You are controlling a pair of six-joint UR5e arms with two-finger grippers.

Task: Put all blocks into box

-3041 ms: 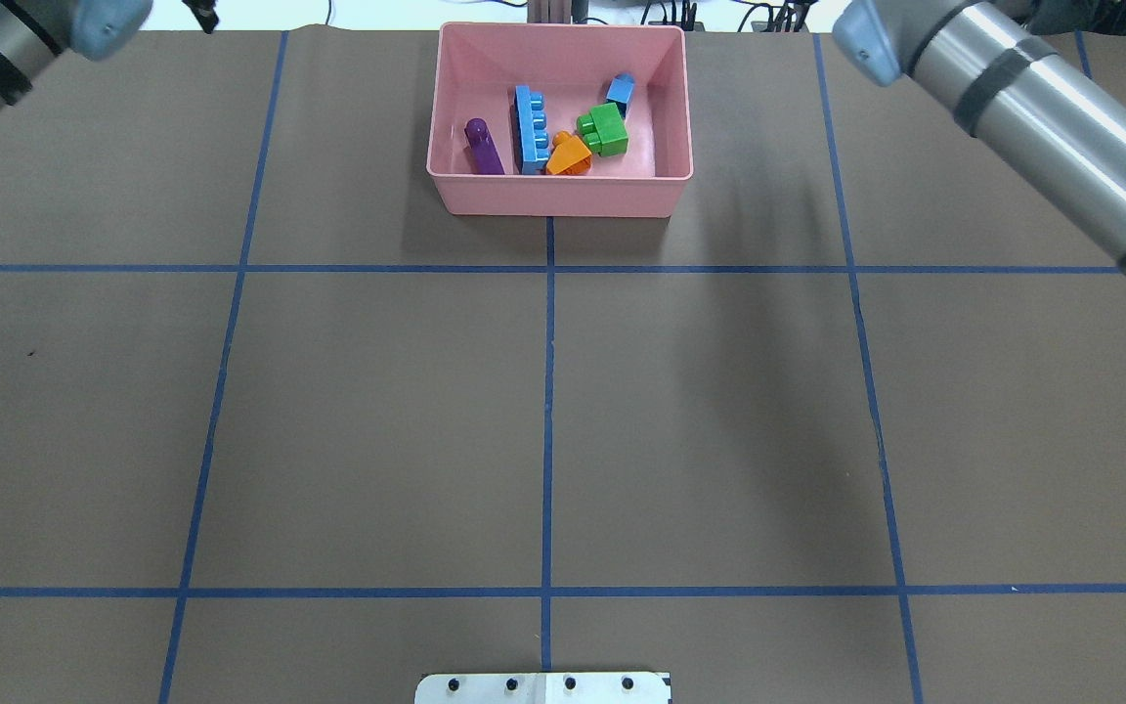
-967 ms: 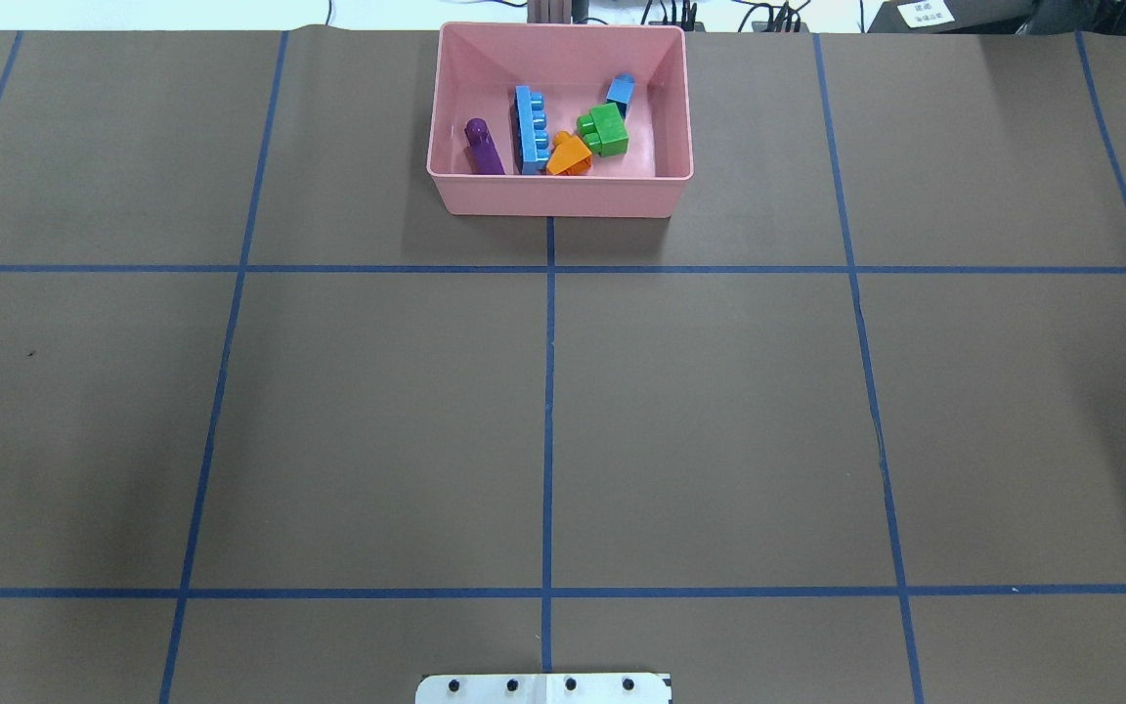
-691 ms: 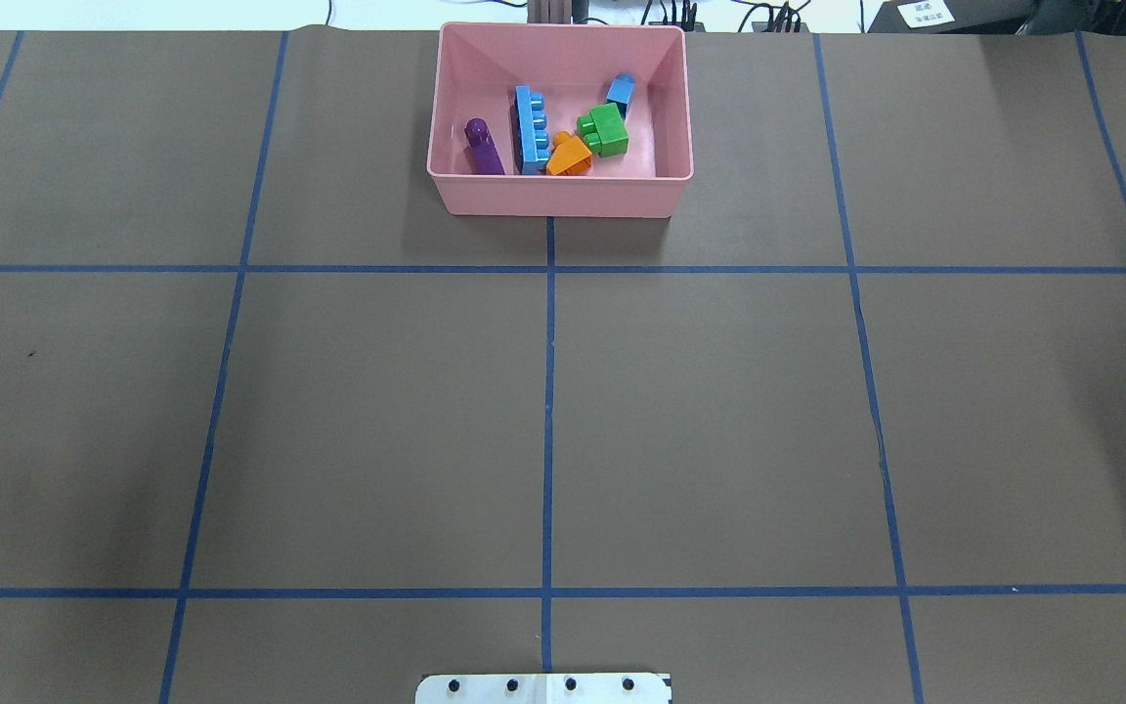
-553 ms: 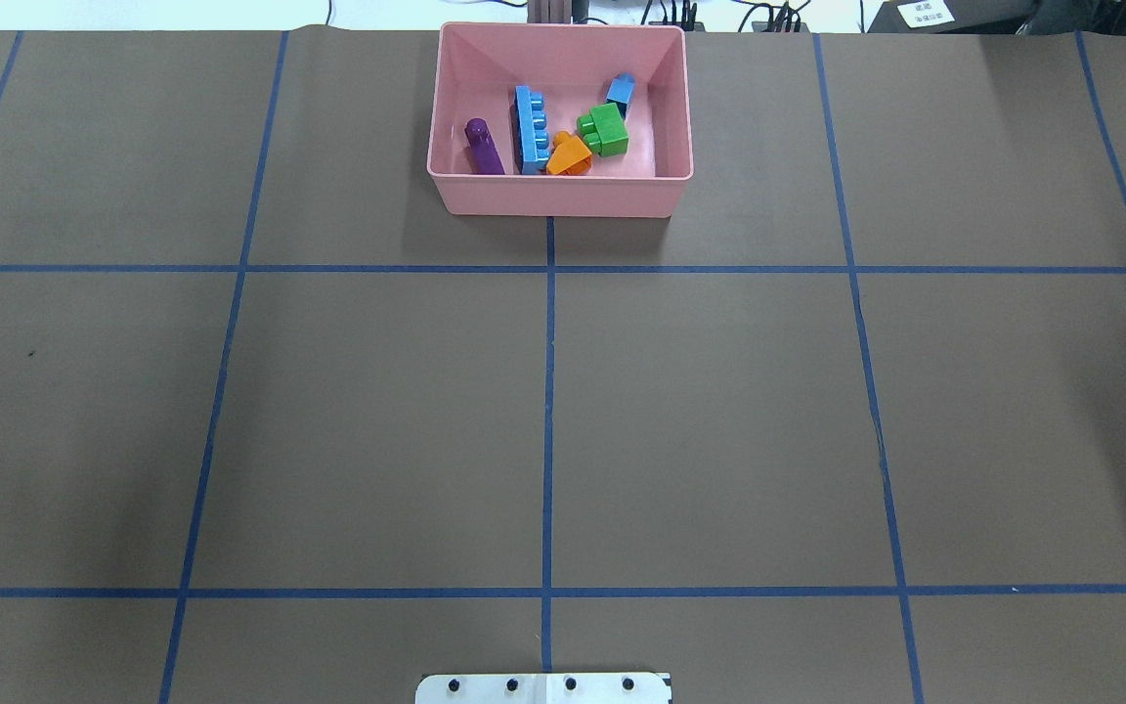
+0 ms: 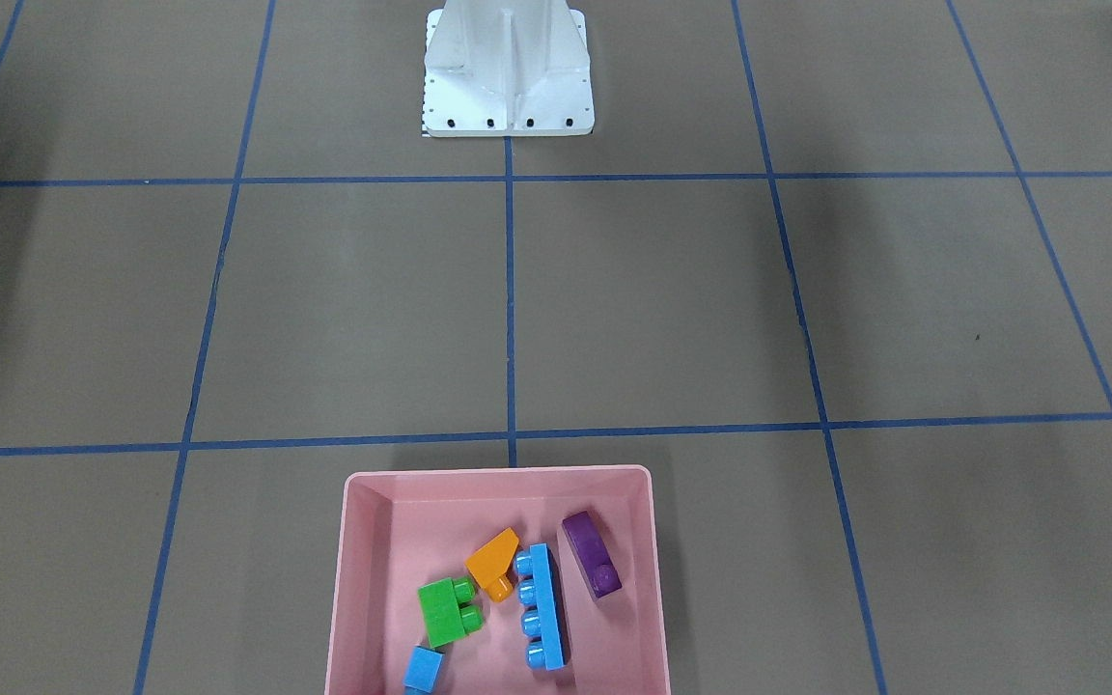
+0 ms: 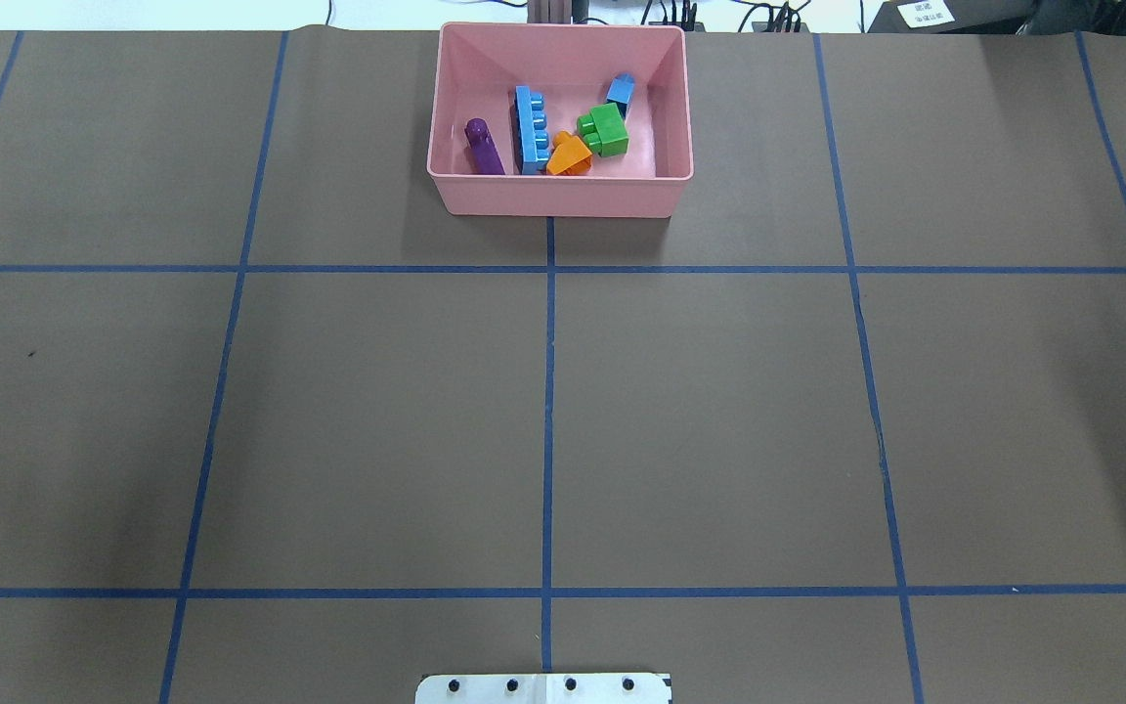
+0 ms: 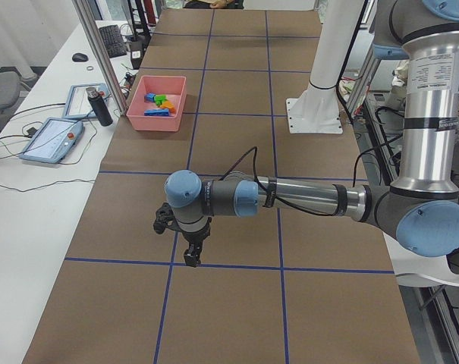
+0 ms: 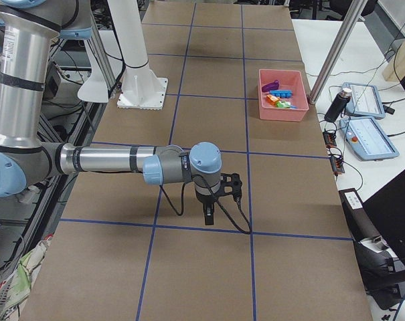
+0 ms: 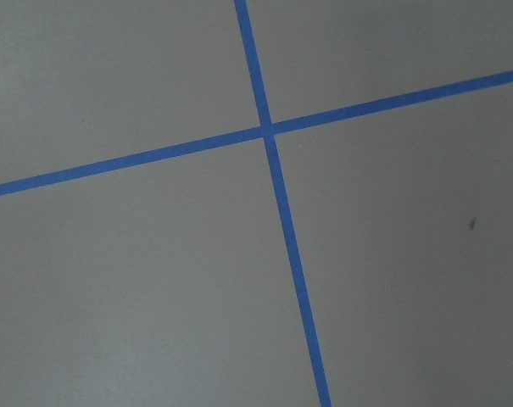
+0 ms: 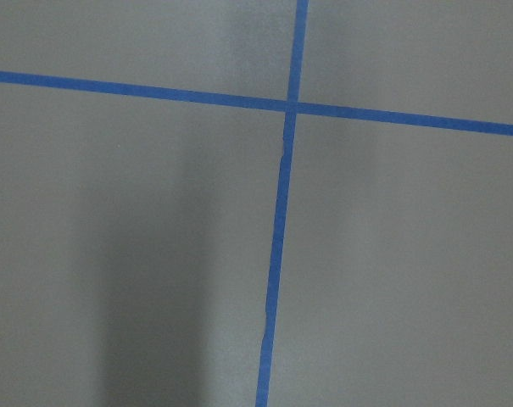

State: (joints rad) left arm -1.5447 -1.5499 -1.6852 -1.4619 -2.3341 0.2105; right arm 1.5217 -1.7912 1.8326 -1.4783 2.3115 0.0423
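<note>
The pink box [image 6: 563,198] stands at the table's far middle and holds all the blocks I see. Inside it lie the purple block [image 6: 484,147], the long blue block [image 6: 529,127], the orange block [image 6: 570,156], the green block [image 6: 605,130] and the small blue block [image 6: 621,90]. The front view shows the same box [image 5: 348,579]. My left gripper [image 7: 192,254] hangs over bare table far from the box, fingers pointing down. My right gripper [image 8: 209,215] hangs likewise at the other end. Whether either is open or shut I cannot tell.
The white metal base [image 6: 543,687] sits at the near middle edge. Blue tape lines divide the brown table cover into squares. Beyond the box, a side bench carries a black bottle [image 7: 100,106] and tablets [image 7: 51,140].
Three seconds ago both arms showed in the overhead view's upper corners; they have since left that view. The blocks and box have not moved.
</note>
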